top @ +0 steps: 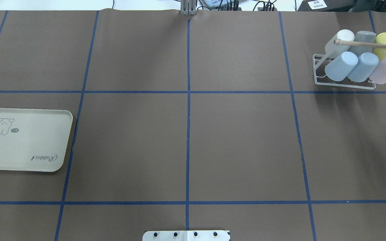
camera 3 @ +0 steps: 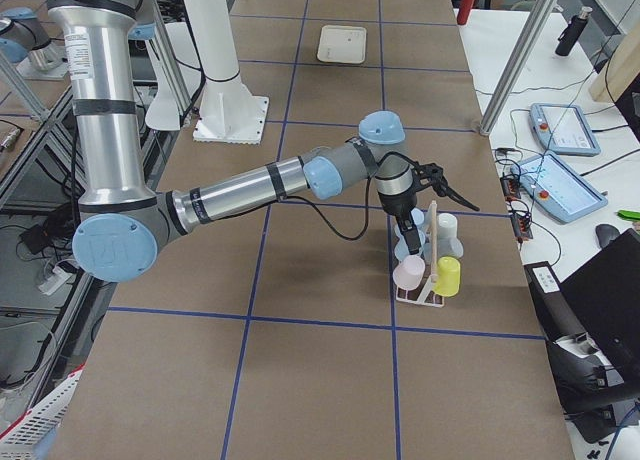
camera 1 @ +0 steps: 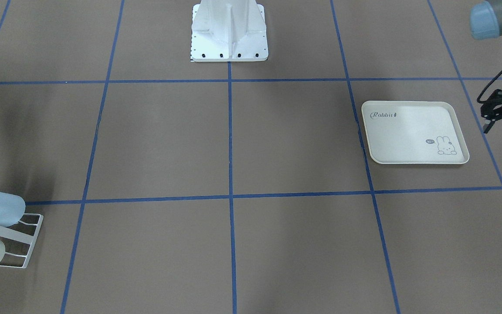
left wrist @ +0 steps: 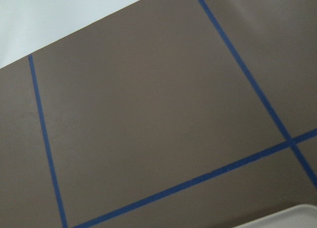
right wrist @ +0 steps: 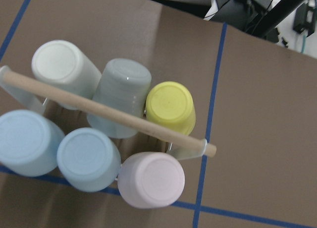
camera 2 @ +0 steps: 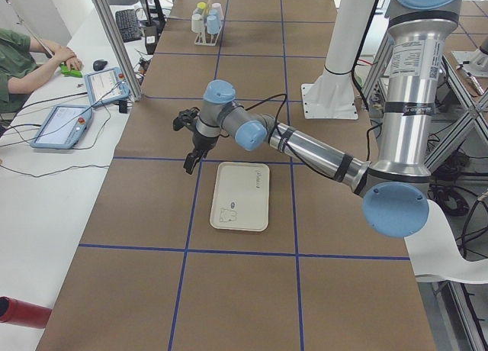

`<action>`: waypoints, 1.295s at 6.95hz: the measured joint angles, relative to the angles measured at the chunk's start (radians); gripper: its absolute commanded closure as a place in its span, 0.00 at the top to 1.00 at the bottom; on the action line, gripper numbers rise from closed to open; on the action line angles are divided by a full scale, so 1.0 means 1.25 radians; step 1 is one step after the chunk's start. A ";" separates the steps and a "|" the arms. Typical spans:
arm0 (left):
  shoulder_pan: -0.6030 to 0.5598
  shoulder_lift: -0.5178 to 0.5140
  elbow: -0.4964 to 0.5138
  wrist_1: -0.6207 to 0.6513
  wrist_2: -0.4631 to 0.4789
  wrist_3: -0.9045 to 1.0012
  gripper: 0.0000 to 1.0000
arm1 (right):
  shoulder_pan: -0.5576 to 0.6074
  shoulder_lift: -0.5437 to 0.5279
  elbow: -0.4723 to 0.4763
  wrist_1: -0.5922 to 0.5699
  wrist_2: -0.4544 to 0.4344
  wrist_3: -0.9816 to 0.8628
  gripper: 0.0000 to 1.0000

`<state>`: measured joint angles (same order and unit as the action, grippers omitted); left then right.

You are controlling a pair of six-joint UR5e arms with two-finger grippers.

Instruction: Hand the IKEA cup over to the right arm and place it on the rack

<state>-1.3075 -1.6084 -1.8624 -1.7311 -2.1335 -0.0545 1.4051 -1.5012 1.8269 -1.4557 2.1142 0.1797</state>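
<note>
Six cups [right wrist: 151, 180] are being carried bottoms-up on the one rack [top: 343, 86]: two blue, one white, one grey, one yellow, one pink, under its single dowel [right wrist: 99, 110]. The right gripper [camera 3: 412, 238] is being held just above the rack, and the left gripper [camera 2: 192, 162] far from the rack, by the one tray [top: 25, 140]. The right gripper's fingers are apart; whether the left gripper's are cannot be told. The brown table [top: 240, 144] is being crossed by blue tape lines [top: 188, 117].

Right wrist camera close above rack [right wrist: 74, 100]
</note>
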 measured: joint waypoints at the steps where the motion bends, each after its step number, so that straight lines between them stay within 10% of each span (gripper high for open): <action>1: -0.054 0.007 0.040 0.027 -0.053 0.072 1.00 | 0.038 -0.002 -0.013 -0.066 0.105 -0.066 1.00; 3: -0.137 0.036 0.101 0.036 -0.171 0.117 1.00 | 0.076 -0.005 -0.017 -0.189 0.210 -0.176 1.00; 7: -0.188 0.124 0.126 0.004 -0.183 0.067 1.00 | 0.073 -0.012 -0.037 -0.212 0.072 -0.206 1.00; 9: -0.194 0.137 0.128 -0.003 -0.161 0.064 1.00 | 0.078 -0.023 -0.062 -0.218 0.132 -0.200 1.00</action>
<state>-1.5498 -1.4374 -1.7025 -1.7342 -2.3352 0.0254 1.5032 -1.5303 1.7498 -1.7277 2.2789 -0.0699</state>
